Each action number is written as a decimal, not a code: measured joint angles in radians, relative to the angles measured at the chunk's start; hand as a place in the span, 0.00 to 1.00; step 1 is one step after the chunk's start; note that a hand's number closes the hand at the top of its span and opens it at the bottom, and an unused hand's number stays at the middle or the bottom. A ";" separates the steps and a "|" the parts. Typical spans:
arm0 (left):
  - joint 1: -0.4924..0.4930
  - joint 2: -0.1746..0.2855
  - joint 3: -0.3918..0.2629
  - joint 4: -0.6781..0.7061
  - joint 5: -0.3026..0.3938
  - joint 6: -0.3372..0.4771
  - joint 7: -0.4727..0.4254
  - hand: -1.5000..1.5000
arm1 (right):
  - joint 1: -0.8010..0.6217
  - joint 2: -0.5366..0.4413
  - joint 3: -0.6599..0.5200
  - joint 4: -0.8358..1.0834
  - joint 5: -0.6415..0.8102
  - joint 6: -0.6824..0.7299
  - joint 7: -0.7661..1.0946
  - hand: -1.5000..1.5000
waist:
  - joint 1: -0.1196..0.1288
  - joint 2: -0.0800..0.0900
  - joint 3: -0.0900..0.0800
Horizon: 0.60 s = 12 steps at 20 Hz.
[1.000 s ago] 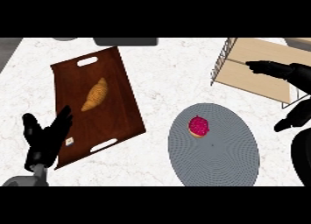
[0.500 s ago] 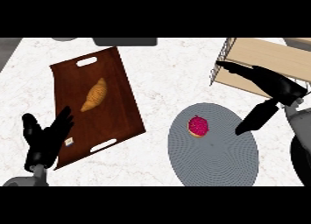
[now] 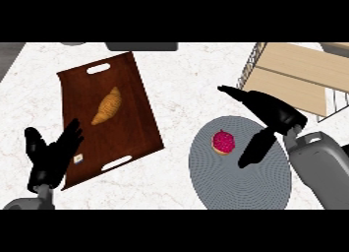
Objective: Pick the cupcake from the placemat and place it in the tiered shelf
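Lying on the upper left part of the round grey placemat (image 3: 239, 189), the cupcake (image 3: 222, 141): pink-topped, upright as far as can be told, untouched, not yet lifted. Right robot hand (image 3: 275, 114): released, fingers stretched toward the upper left, thumb hanging over the placemat just to the right of the cupcake, with a gap showing between the two; it holds nothing. Tiered shelf (image 3: 293, 74): wire frame with pale wooden boards, at the upper right of the surface (image 3: 184, 83), beyond the placemat; no cupcake on any board that shows. Tray (image 3: 133, 128): dark wood, two cut-out handles, set askew at the left, apart from the placemat. It carries a croissant (image 3: 106, 106) near its middle and a small pale item (image 3: 78, 158) at its near end, too small to identify. Left robot hand (image 3: 52, 155): released, fingers up, resting at the lower left over the tray's near corner. Progress, as judged: approach stage only, with no part of the task completed. Remaining: curl the right robot hand round the cupcake, raise it off the placemat, carry it up and to the right, set it on a shelf board, and let go. Note: the shelf lies just behind the right robot hand, so the carry looks short.
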<state>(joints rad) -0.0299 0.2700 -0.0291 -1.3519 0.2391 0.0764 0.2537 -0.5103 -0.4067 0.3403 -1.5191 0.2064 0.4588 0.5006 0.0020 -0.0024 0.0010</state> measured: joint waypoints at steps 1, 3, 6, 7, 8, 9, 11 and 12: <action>-0.005 -0.002 0.001 0.000 -0.005 -0.002 0.005 0.50 | 0.004 0.010 0.005 -0.008 0.015 0.008 0.013 0.00 | 0.000 0.000 0.000; -0.017 0.001 0.009 -0.007 -0.005 -0.004 0.031 0.50 | 0.009 0.023 0.010 -0.022 0.042 0.025 0.044 0.00 | 0.000 0.001 0.000; -0.007 -0.013 0.009 -0.020 -0.017 -0.001 0.037 0.50 | 0.031 0.045 0.015 -0.016 0.103 0.021 0.056 0.00 | 0.000 0.001 -0.001; -0.008 -0.013 0.019 -0.013 -0.014 -0.009 0.036 0.50 | 0.044 0.055 0.017 -0.026 0.122 0.021 0.066 0.00 | 0.000 0.001 -0.001; -0.010 -0.014 0.024 0.003 -0.016 -0.020 0.023 0.50 | 0.046 0.061 0.015 -0.019 0.142 0.021 0.064 0.00 | 0.000 0.001 -0.001; -0.010 -0.018 0.026 0.008 -0.023 -0.022 0.017 0.50 | 0.056 0.063 0.009 -0.026 0.161 0.023 0.062 0.00 | 0.000 0.001 0.000; -0.005 -0.030 0.022 -0.005 -0.036 -0.020 0.018 0.50 | 0.075 0.079 0.005 -0.048 0.194 0.027 0.077 0.00 | 0.000 0.001 0.000; -0.005 -0.037 0.022 -0.008 -0.042 -0.017 0.017 0.50 | 0.067 0.097 0.006 -0.027 0.217 0.019 0.073 0.00 | 0.000 0.001 0.000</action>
<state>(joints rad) -0.0349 0.2331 -0.0074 -1.3601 0.1969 0.0598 0.2709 -0.4435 -0.3100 0.3459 -1.5459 0.4235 0.4779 0.5735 0.0025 -0.0015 0.0013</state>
